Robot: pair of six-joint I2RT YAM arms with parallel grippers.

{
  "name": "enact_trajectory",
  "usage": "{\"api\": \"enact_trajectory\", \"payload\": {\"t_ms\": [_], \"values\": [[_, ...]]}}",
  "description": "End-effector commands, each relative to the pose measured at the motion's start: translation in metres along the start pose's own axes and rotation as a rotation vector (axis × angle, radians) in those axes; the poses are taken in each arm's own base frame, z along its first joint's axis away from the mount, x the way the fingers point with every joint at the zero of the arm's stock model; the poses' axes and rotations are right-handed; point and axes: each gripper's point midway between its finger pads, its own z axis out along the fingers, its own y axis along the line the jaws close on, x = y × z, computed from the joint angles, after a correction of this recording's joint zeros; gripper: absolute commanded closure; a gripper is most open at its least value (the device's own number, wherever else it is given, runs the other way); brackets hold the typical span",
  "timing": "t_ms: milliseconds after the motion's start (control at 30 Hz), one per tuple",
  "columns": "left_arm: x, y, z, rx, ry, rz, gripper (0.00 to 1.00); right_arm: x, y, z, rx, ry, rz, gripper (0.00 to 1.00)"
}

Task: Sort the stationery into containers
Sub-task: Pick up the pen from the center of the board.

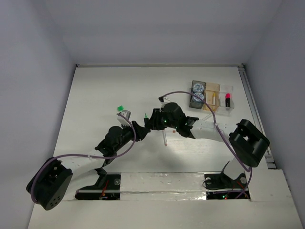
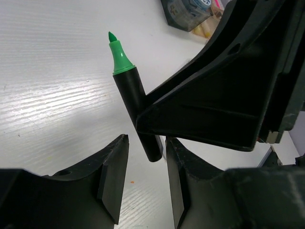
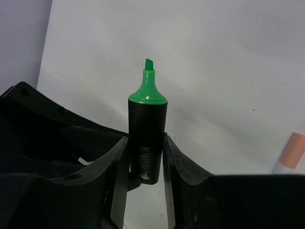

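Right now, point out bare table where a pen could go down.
Bare: the far-left table between the back wall and the green cap. Crowded: the centre, around the held highlighter and the pen; the far right, by the trays.

- White table (image 1: pixel 95 90), smooth and matt, with faint streaks.
- Row of joined trays (image 1: pixel 221 109) at the far right, standing directly on the surface.
- Small green cap (image 1: pixel 120 108) left of centre, lying alone.
- Thin pale pen (image 1: pixel 164 137) near the middle, pointing roughly front to back.
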Motion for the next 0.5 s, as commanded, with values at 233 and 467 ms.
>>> {"api": "enact_trajectory", "payload": {"t_ms": [233,467], "values": [[-0.019,-0.023,0.009,0.085,-0.050,0.004,0.72,-0.011,0.037,-0.011,-0.140,-0.058,0.016,1.00],[-0.020,-0.025,0.009,0.092,-0.050,0.006,1.00,-0.005,0.035,-0.012,-0.148,-0.049,0.038,0.97]]}}
